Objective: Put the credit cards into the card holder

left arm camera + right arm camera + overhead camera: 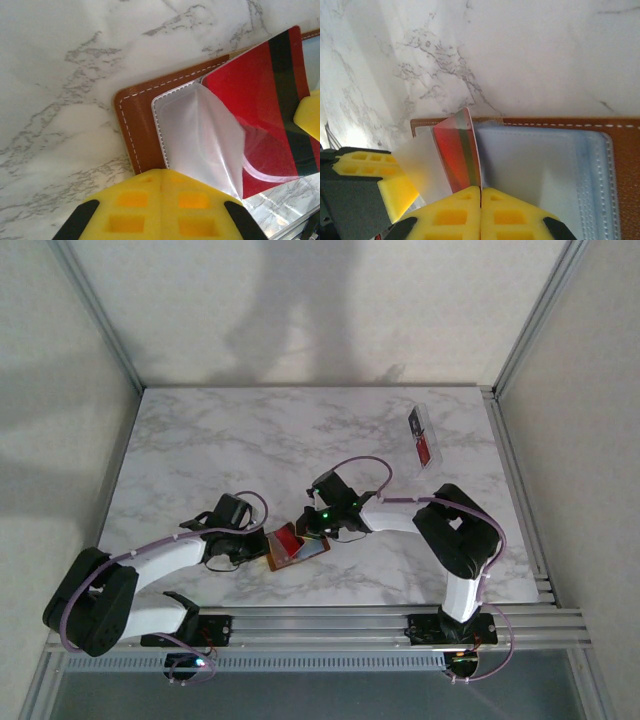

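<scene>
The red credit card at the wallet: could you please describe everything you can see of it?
The red credit card is thin glossy plastic, with a dark stripe across it and a pale curved line. The right end effector is shut on one edge, holding it over the open tan card holder. Part of it lies under the clear pocket flap, which the left end effector pinches up.

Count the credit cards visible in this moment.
3: one red card at the open card holder, pinched by the right gripper; a second red card and a dark one in the clear tray, far right. More may be stacked there.
</scene>
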Robot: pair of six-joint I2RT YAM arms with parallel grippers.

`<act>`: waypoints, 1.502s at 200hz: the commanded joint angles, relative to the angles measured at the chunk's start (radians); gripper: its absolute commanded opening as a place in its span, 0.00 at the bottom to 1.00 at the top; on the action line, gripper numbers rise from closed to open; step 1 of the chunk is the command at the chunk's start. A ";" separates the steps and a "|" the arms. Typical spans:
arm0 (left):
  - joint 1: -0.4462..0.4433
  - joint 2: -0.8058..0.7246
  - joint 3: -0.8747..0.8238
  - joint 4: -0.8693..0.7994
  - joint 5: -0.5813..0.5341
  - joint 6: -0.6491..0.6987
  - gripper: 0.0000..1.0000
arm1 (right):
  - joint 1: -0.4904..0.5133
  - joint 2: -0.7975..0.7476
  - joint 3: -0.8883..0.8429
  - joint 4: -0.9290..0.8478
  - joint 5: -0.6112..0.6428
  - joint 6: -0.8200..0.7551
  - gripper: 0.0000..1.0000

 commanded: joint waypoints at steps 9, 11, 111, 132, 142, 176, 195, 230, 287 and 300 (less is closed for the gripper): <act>-0.002 0.025 -0.008 -0.013 0.015 0.017 0.00 | 0.021 0.026 0.006 -0.055 0.077 -0.028 0.05; -0.001 0.026 -0.008 -0.015 0.014 0.016 0.00 | 0.020 0.024 0.008 -0.062 0.079 -0.034 0.05; 0.001 0.026 -0.003 -0.045 -0.041 0.001 0.00 | 0.022 -0.047 -0.020 -0.071 0.066 -0.280 0.00; 0.001 0.028 0.002 -0.050 -0.041 0.006 0.00 | 0.022 -0.053 -0.041 -0.027 0.062 -0.302 0.00; 0.001 0.026 0.000 -0.049 -0.050 0.000 0.00 | 0.023 -0.047 -0.033 -0.033 0.051 -0.312 0.00; 0.001 0.022 0.002 -0.055 -0.057 -0.008 0.00 | 0.026 -0.044 -0.066 0.003 0.038 -0.210 0.00; 0.002 0.015 -0.006 -0.051 -0.068 -0.020 0.00 | 0.026 -0.043 -0.070 -0.010 0.037 -0.183 0.00; 0.006 0.034 -0.006 -0.040 -0.037 -0.026 0.00 | 0.029 -0.047 -0.099 0.038 0.046 -0.137 0.07; 0.009 0.026 -0.010 -0.047 -0.061 -0.038 0.00 | 0.055 -0.064 -0.101 0.012 0.060 -0.126 0.13; 0.010 0.036 -0.009 -0.035 -0.044 -0.044 0.00 | 0.061 -0.068 -0.102 0.003 0.073 -0.115 0.13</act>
